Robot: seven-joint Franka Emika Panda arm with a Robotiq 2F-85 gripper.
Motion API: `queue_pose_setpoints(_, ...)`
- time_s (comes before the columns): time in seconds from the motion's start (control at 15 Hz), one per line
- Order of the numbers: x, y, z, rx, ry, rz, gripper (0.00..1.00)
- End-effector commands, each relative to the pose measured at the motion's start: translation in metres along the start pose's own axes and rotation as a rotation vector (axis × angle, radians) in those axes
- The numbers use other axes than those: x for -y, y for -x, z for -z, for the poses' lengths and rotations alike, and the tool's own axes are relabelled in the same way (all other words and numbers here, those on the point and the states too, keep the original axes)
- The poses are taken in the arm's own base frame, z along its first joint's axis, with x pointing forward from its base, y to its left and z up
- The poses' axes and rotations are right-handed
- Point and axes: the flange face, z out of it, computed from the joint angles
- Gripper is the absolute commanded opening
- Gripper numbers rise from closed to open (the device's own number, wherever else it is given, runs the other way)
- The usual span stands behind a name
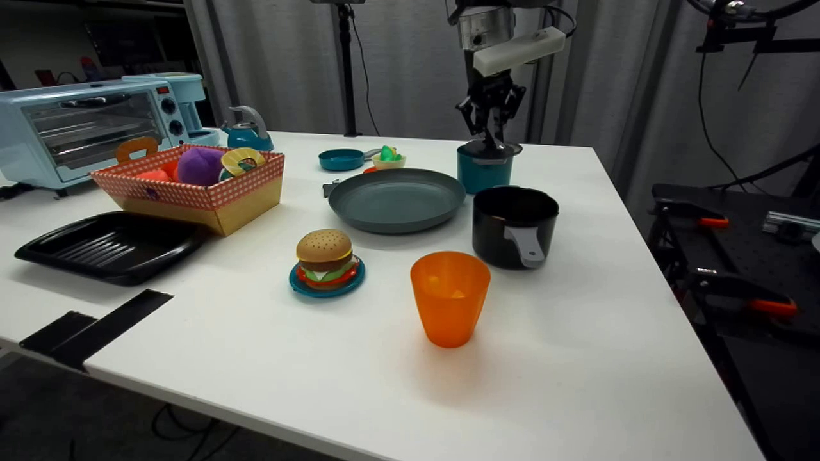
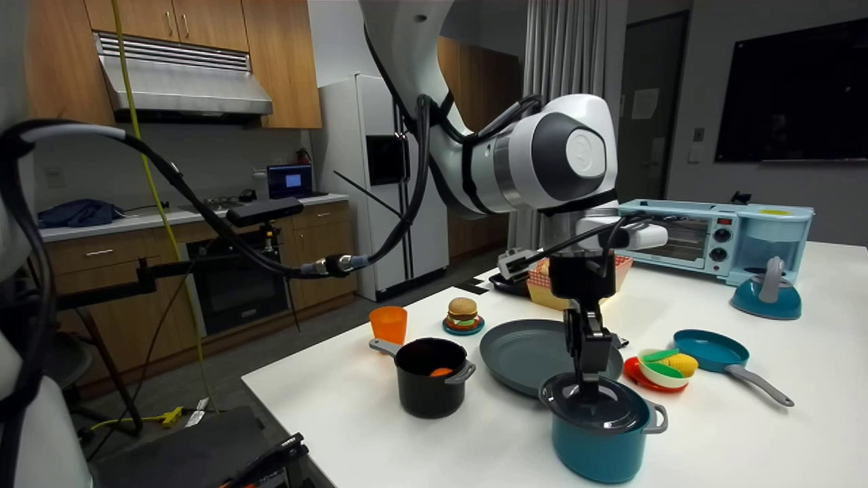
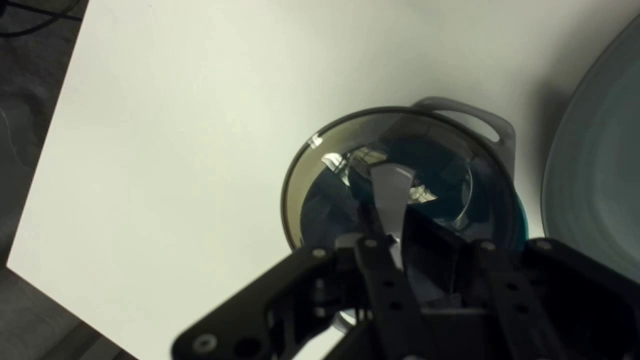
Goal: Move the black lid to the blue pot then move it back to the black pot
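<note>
The black lid (image 2: 614,415) is dark and see-through, with a grey knob. It sits over the mouth of the blue pot (image 2: 597,451), a little off-centre and tilted, with part of the pot's rim showing. The lid (image 1: 510,150) and blue pot (image 1: 483,178) also show in an exterior view. My gripper (image 2: 588,383) points down at the lid; in the wrist view my gripper (image 3: 392,225) has its fingers closed about the knob of the lid (image 3: 330,200). The black pot (image 2: 428,393) stands uncovered beside them, with something orange showing inside; it is out of the wrist view.
A large grey plate (image 1: 397,202) lies close to both pots. An orange cup (image 1: 450,298) and a burger on a teal saucer (image 1: 301,285) stand nearer the table's front. A teal pan (image 2: 712,352), a bowl of toy food (image 2: 661,373) and a basket (image 1: 250,202) lie farther off.
</note>
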Motion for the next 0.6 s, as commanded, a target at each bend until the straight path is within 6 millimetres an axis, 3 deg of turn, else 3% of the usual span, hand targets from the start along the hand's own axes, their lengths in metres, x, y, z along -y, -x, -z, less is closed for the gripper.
queue_pose_setpoints(0.0,-0.0013,-0.0141,0.0088,-0.016,-0.019,0.006,0.04)
queue_pose_setpoints(0.53,0.0051,-0.0219,0.0079,-0.018,-0.037,0.020,0.04)
